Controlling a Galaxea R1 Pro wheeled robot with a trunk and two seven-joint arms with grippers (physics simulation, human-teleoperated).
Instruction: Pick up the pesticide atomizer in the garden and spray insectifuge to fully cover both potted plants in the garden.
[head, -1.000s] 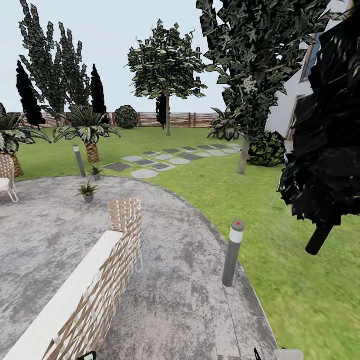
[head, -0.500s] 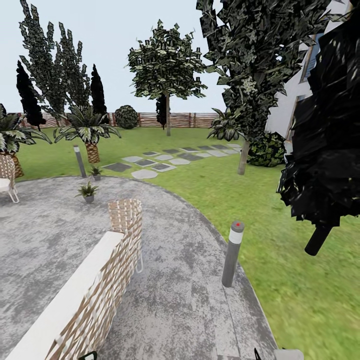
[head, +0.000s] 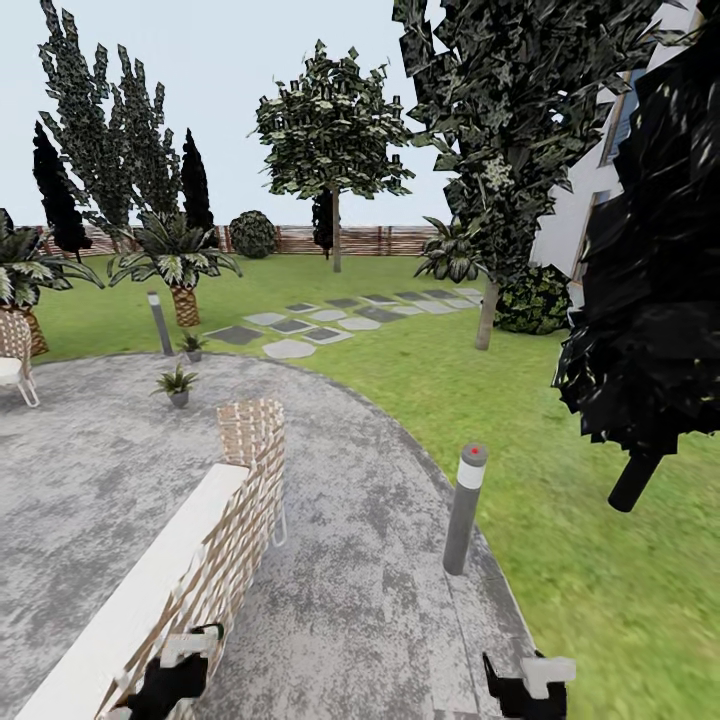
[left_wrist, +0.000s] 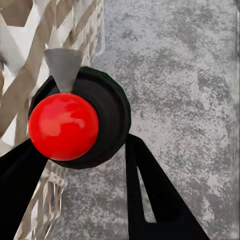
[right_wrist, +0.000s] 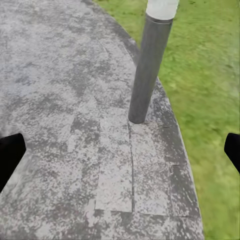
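Note:
Two potted plants, low green rosettes in grey pots, stand far off at the patio's back edge: the nearer one (head: 178, 383) and one behind it (head: 192, 345). My left gripper (head: 175, 678) is low in the head view beside the wicker chair. In the left wrist view the left gripper (left_wrist: 85, 145) is shut on the pesticide atomizer (left_wrist: 107, 107), a dark round body seen end-on with a red ball and a grey cone at its top. My right gripper (head: 520, 685) hangs open over the paving; in the right wrist view the right gripper (right_wrist: 120, 150) has its black fingers wide apart with nothing between them.
A wicker chair (head: 200, 560) with white cushion stands close at my left. A grey bollard lamp (head: 465, 510) (right_wrist: 149, 65) rises at the patio's (head: 360, 560) edge ahead right, another bollard (head: 159, 322) near the plants. Lawn (head: 560, 520) and a dark shrub (head: 650, 300) lie right.
Both grippers have risen into the bottom of the head view, where only slivers showed before. The scene itself has hardly shifted.

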